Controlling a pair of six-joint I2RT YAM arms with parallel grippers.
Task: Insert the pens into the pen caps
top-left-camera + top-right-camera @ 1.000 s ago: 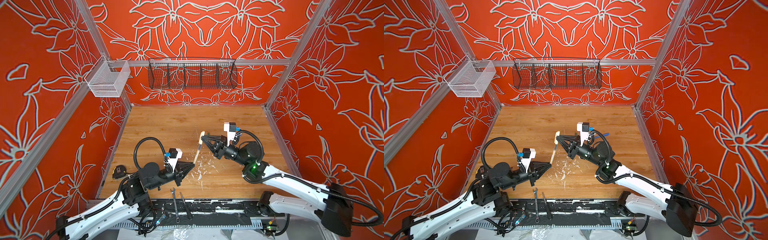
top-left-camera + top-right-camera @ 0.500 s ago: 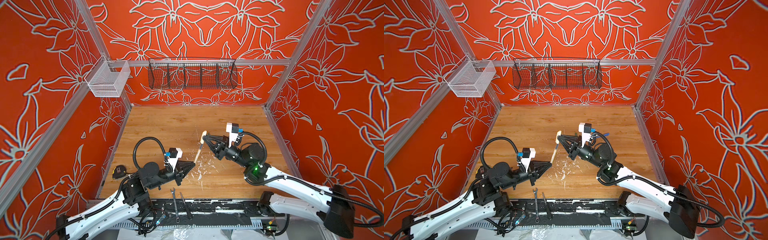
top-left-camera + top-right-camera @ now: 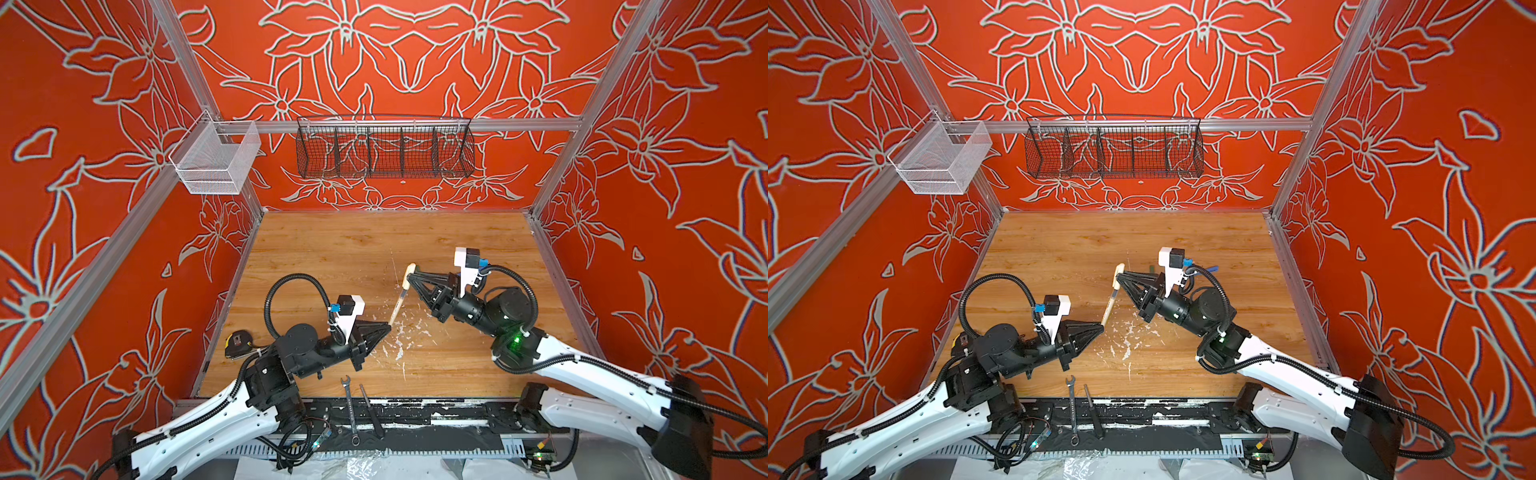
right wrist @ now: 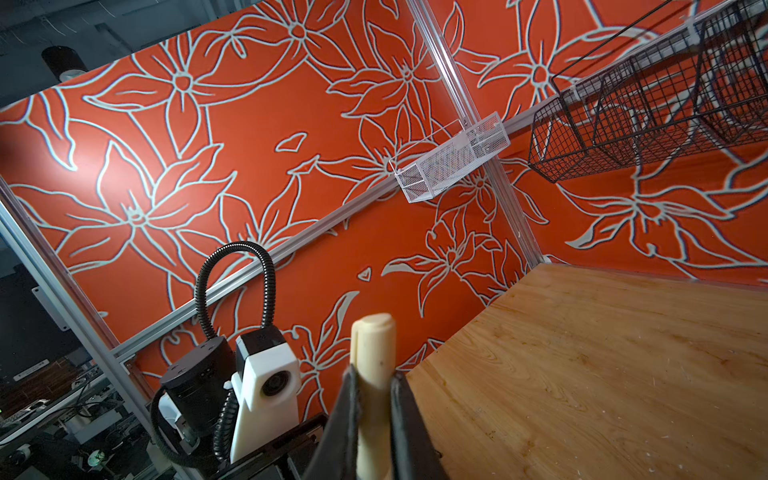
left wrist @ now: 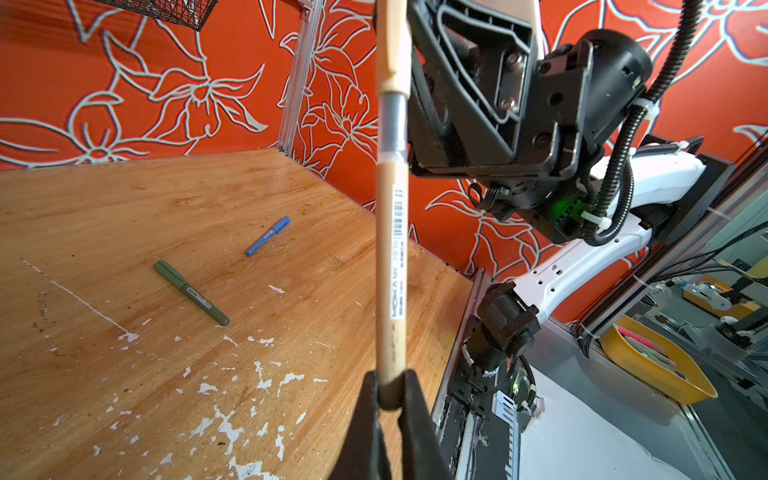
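Tan pen (image 3: 397,305), judged light, stiff and slick: left gripper (image 3: 389,326) pinches its 6 o'clock tail, right gripper (image 3: 409,276) pinches the tan cap (image 4: 372,340) at 12 o'clock

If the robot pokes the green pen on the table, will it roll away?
Probably: the green pen is a thin round stick lying flat on the wooden table. It looks stiff and light, so a nudge should move it easily.
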